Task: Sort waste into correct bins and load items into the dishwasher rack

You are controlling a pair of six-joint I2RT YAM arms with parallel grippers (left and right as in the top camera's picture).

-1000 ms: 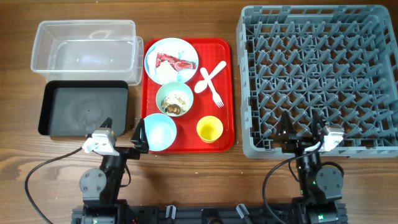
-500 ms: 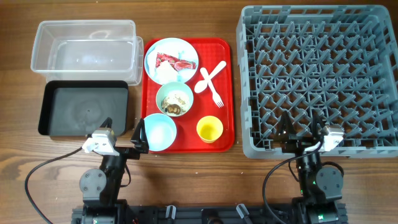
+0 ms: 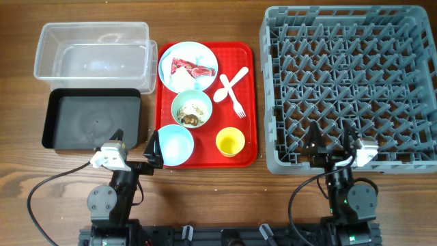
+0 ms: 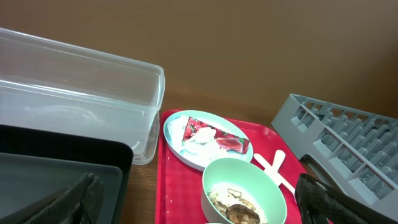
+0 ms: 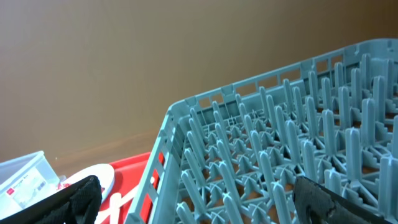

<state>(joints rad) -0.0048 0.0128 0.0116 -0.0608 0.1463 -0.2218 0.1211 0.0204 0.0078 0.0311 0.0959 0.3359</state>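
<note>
Wood table [image 3: 205,198], brown wall [image 4: 249,50] behind: 1 grey rack [image 3: 348,82] right, 1 red serving tray [image 3: 251,102] centre, 1 clear tub [image 3: 92,58] and 1 black tray [image 3: 92,119] left, on the red one 1 plate [image 3: 199,52], 2 bowls [image 3: 175,145], 1 cup [image 3: 230,142], 1 fork [image 3: 233,99], 1 spoon [image 3: 222,93]; left gripper [image 3: 135,143] and right gripper [image 3: 331,140] both spread, empty.

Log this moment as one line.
left gripper open | right gripper open | plate, cup on red tray | dishwasher rack no dishes

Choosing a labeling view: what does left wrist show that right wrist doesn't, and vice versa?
Only left wrist: the black tray and the bowl with food leftovers. Only right wrist: nothing new, just the dishwasher rack pegs up close. Both: clear tub, red tray, and the rack.
</note>
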